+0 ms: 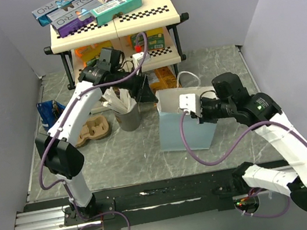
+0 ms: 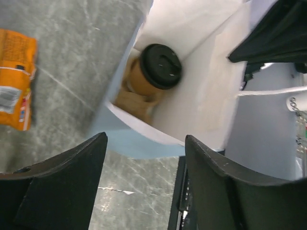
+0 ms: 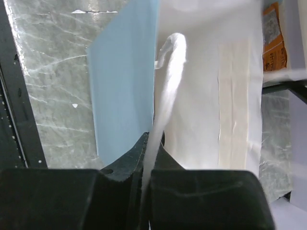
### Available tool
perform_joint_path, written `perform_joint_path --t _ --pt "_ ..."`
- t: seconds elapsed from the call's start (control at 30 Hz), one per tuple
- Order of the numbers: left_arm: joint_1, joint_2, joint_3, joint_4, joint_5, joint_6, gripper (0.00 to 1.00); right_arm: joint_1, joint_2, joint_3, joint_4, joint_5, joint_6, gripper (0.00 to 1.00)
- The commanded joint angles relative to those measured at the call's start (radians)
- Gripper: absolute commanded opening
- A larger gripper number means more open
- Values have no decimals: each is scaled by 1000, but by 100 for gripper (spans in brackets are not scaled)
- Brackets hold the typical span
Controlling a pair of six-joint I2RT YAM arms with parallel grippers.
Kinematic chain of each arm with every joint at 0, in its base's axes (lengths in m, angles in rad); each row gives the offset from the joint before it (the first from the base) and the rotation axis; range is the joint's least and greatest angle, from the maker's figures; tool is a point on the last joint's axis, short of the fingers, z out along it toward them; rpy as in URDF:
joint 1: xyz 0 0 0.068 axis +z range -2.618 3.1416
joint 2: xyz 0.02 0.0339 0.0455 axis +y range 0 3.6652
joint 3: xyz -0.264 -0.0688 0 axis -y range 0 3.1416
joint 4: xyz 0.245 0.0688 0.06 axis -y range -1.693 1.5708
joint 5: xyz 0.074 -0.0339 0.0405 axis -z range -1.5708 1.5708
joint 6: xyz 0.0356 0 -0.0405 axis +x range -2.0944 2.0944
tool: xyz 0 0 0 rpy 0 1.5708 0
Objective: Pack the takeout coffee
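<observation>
The takeout coffee (image 2: 144, 76), a tan paper cup with a black lid (image 2: 160, 66), lies tilted inside the light blue paper bag (image 2: 144, 143) (image 1: 184, 124), resting on a brown piece at the bag's bottom. My left gripper (image 2: 146, 139) (image 1: 147, 92) hovers above the bag's mouth, open, with nothing between its fingers. My right gripper (image 3: 153, 141) (image 1: 194, 111) is at the bag's front rim, shut on the bag's white twisted handle (image 3: 168, 86). In the top view the bag's walls hide the cup.
A grey cup of white sticks (image 1: 126, 112) and a brown pulp cup carrier (image 1: 92, 130) stand left of the bag. Behind it is a two-tier rack (image 1: 115, 24) with boxes. An orange snack packet (image 2: 14, 79) lies on the grey table. A blue packet (image 1: 50, 113) sits far left.
</observation>
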Motion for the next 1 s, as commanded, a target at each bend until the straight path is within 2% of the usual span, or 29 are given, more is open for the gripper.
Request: perform_joint_path --t 0.0,0.23,0.33,0.37,0.43,0.47,0.57,0.63,0.8,0.83,0.87,0.93,0.97 --pt "19 -49 45 32 -55 -5 72 6 -37 38 -37 -13 22 2" --pt "36 -78 39 38 -61 6 77 6 -57 16 -50 -33 52 3" --pt "40 -104 31 53 -61 18 78 6 -63 15 -59 -35 52 24" --pt "42 -113 29 70 -65 26 78 6 -65 19 -62 -32 49 38" --pt "45 -139 20 83 -88 38 79 6 -68 30 -71 -24 60 53" --pt "45 -148 20 86 -100 56 79 6 -69 38 -74 -23 64 64" --pt "55 -165 29 70 -153 99 81 6 -68 84 -100 -35 97 80" --pt "74 -176 43 38 -177 124 82 6 -56 149 -111 -58 141 87" --pt "129 -196 31 -6 -274 176 84 5 -19 337 -88 -67 268 96" --pt "135 -193 32 -28 -303 178 83 3 -13 352 -56 -43 305 100" --pt "149 -187 51 -41 -341 175 83 -6 -9 373 -16 26 401 100" --pt "160 -167 74 -81 -378 166 82 -78 3 384 96 60 481 100" --pt "163 -164 81 -92 -415 159 81 -101 9 390 130 124 544 100"
